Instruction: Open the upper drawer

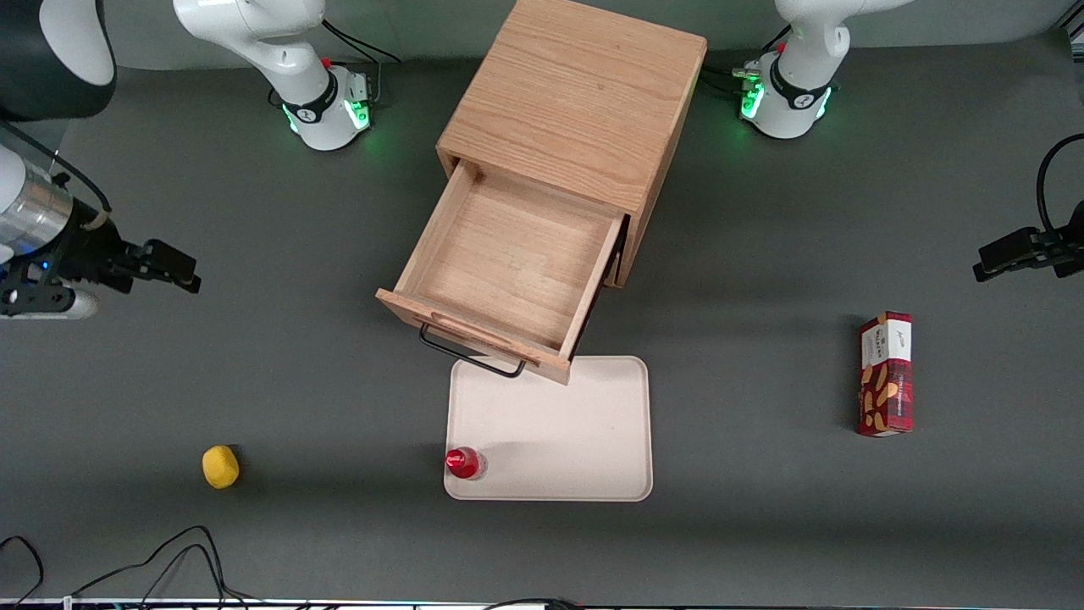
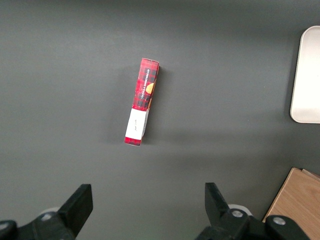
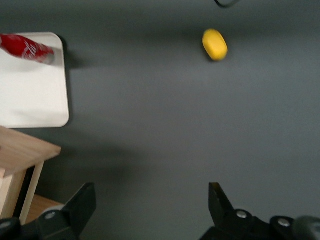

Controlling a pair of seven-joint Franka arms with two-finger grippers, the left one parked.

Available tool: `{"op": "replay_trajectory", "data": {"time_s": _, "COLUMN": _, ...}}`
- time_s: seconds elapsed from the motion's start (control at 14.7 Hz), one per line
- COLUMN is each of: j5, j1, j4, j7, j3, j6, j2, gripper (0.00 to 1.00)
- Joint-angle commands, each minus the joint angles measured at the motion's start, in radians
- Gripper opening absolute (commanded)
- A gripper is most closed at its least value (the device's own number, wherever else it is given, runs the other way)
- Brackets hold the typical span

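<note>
The upper drawer (image 1: 508,271) is standing pulled well out of the cabinet (image 1: 576,93), its front and black handle (image 1: 470,354) hanging over the edge of the tray (image 1: 584,440). The gripper (image 1: 174,269) is hovering released and holding nothing, well apart from the drawer toward the working arm's end of the table (image 1: 296,407). A red bottle (image 1: 463,463) is standing on the tray, and a yellow ball (image 1: 220,467) is lying on the table.

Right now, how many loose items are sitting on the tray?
1: a red bottle standing at the corner of the tray nearest the front camera, toward the working arm's end. The upper drawer overhangs the tray's edge; the gripper holds nothing.
</note>
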State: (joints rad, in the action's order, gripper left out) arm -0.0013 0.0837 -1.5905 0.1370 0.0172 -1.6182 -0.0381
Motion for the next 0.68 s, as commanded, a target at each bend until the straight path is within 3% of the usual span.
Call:
{"op": "replay_trajectory", "data": {"time_s": 0.0, "j5": -0.026, "j1": -0.010, "j4": -0.034, "j7": -0.005, "j3": -0.010, "j6": 0.046, "j2": 0.066, "gripper": 1.00}}
{"op": "replay_trajectory", "data": {"time_s": 0.14, "j5": -0.019, "j1": -0.039, "j4": -0.040, "j7": -0.074, "j3": -0.011, "j6": 0.041, "j2": 0.069, "gripper": 1.00}}
{"op": "replay_trajectory", "data": {"time_s": 0.61, "j5": 0.017, "j1": -0.065, "j4": -0.039, "j7": -0.066, "j3": -0.010, "j6": 0.020, "j2": 0.060, "gripper": 1.00}}
